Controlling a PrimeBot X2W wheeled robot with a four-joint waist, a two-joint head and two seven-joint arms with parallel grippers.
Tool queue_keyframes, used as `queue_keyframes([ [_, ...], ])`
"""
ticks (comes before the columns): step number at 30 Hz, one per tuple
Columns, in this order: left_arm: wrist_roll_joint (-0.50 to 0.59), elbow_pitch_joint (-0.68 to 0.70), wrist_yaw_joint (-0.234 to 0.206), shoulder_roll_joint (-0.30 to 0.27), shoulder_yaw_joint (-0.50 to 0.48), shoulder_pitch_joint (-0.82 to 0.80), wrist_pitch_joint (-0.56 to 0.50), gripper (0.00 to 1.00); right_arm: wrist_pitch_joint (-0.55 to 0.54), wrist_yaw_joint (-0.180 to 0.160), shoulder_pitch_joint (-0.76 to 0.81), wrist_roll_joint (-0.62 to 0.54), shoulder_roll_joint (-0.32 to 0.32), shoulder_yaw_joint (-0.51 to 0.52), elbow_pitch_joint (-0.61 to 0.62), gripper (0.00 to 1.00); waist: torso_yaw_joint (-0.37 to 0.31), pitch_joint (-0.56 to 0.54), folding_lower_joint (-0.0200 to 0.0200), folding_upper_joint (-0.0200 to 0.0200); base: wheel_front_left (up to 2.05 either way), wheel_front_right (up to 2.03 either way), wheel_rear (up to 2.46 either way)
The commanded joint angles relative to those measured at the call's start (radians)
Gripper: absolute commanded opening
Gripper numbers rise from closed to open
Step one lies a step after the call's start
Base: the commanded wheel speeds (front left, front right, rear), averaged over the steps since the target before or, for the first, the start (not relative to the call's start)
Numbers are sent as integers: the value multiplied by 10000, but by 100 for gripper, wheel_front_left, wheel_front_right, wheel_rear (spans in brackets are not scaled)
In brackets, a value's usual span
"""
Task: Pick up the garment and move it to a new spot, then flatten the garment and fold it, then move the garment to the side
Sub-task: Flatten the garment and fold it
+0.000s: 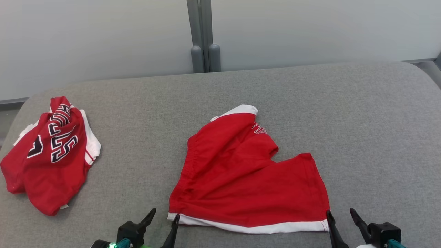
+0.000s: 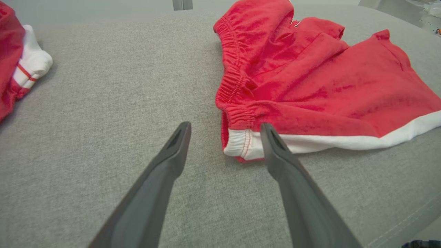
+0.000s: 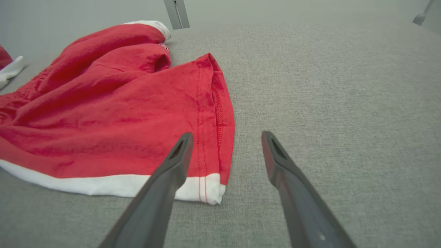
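Grey padded surface [image 1: 361, 120] carries a crumpled jersey [image 1: 51, 155] near its left edge. My left gripper [image 1: 165, 213], fingers apart, stands at the waistband corner of the red shorts [image 1: 241, 179], which lie at the middle of the front edge; my right gripper [image 1: 340, 211], also spread, stands at their hem corner. The cloth seems to me light and limp, so I would pinch these two corners.

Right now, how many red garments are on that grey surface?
2. The red shorts lie spread in the middle; the crumpled red garment with numbers sits at the left. None seems hidden.
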State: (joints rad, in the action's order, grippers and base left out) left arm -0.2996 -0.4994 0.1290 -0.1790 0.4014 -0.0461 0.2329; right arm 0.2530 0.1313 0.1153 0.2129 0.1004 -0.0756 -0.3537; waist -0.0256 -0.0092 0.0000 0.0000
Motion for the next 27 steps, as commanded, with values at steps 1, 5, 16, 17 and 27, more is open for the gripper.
queue_keyframes([
  [1, -115, -191, 13, -59, 127, -241, 53, 100, 69, -9, -150, 81, -51, -67, -162, 100, -35, 59, 0, 0, 0, 0, 0],
  [5, -403, -893, 18, -169, 774, -672, 135, 100, 101, -10, -405, 150, -95, -288, -978, 100, -76, 170, 0, 0, 0, 0, 0],
  [16, -1110, -1875, 22, -271, 2088, -1771, 312, 78, 118, -10, -1253, 565, -265, -757, -2619, 100, -156, 536, 0, 0, 0, 0, 0],
  [17, -1172, -1902, 22, -284, 2152, -1808, 324, 45, 116, -9, -1314, 634, -285, -797, -2694, 100, -163, 556, 0, 0, 0, 0, 0],
  [27, -1360, -1176, 23, -458, 2240, -1719, 325, 0, 113, -7, -1679, 1387, -314, -1187, -2270, 0, -141, 659, 0, 0, 0, 0, 0],
])
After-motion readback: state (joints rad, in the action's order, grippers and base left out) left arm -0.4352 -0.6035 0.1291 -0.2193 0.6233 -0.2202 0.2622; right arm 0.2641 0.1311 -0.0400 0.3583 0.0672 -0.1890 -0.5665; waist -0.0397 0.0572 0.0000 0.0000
